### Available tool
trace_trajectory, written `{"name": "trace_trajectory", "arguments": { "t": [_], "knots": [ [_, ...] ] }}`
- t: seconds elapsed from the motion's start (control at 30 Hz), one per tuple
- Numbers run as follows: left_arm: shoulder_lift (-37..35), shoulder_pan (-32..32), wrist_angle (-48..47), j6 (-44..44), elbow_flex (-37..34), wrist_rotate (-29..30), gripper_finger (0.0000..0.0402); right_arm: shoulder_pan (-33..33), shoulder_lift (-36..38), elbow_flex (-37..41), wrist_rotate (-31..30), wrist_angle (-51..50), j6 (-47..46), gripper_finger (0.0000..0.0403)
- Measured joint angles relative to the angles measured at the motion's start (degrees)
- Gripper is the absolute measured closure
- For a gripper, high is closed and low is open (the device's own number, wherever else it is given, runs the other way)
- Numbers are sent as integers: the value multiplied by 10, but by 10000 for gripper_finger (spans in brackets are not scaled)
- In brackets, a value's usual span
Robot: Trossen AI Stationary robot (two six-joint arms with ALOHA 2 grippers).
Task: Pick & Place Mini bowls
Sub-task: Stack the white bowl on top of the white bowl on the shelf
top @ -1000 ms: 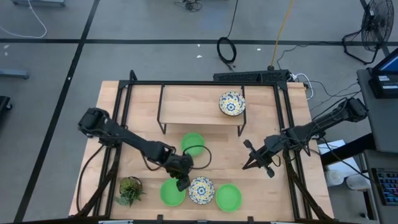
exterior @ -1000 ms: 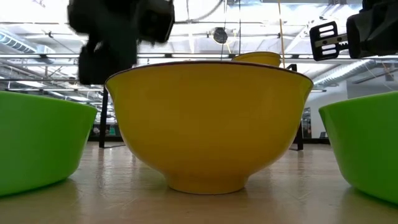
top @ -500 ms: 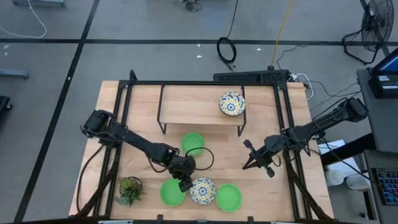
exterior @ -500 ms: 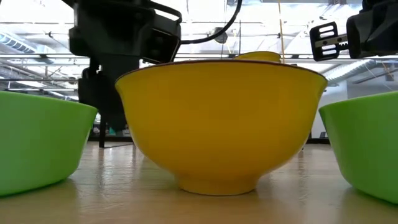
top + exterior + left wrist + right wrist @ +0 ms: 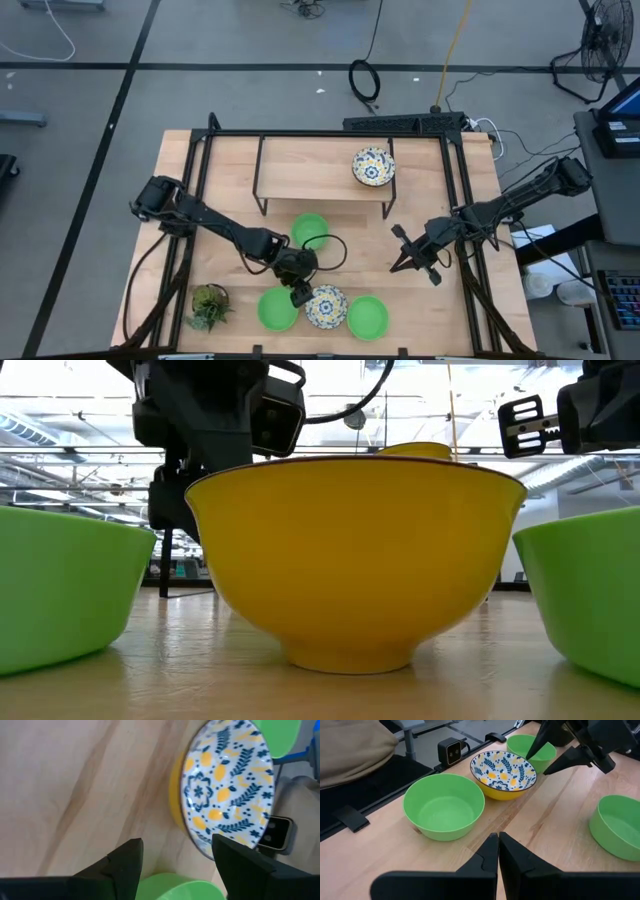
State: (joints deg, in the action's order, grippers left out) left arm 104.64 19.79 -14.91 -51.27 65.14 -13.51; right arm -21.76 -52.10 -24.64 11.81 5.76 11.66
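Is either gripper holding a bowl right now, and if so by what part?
Neither. The left gripper stands open beside the floral bowl, not gripping it. The right gripper is shut on nothing.

Three green bowls (image 5: 310, 230); two floral bowls (image 5: 326, 306)

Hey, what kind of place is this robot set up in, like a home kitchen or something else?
Probably a lab or workshop, not a home: bare concrete floor with loose cables, a floor fan, and exposed ceiling beams behind the wooden table.
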Motion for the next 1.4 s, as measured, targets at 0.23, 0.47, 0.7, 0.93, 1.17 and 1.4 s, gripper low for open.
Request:
{"name": "trace_trajectory", "arguments": {
  "t": [0.23, 0.47, 0.7, 0.93, 1.17, 1.4],
  "knots": [
    [0, 0, -2, -3, 0, 10, 163, 0, 0, 0, 0, 0, 0, 403],
    [0, 0, -2, -30, 0, 26, 163, 0, 0, 0, 0, 0, 1, 403],
    [0, 0, -3, -44, 0, 30, 163, 0, 0, 0, 0, 0, 2, 403],
    [27, 0, 15, -31, 0, -5, 163, 0, 0, 0, 0, 0, 2, 403],
    [47, -18, -23, -50, 0, -21, 163, 0, 0, 0, 0, 3, 1, 403],
    [40, -49, -83, -82, 0, -20, 163, 0, 0, 0, 0, 3, 2, 403]
  ]
}}
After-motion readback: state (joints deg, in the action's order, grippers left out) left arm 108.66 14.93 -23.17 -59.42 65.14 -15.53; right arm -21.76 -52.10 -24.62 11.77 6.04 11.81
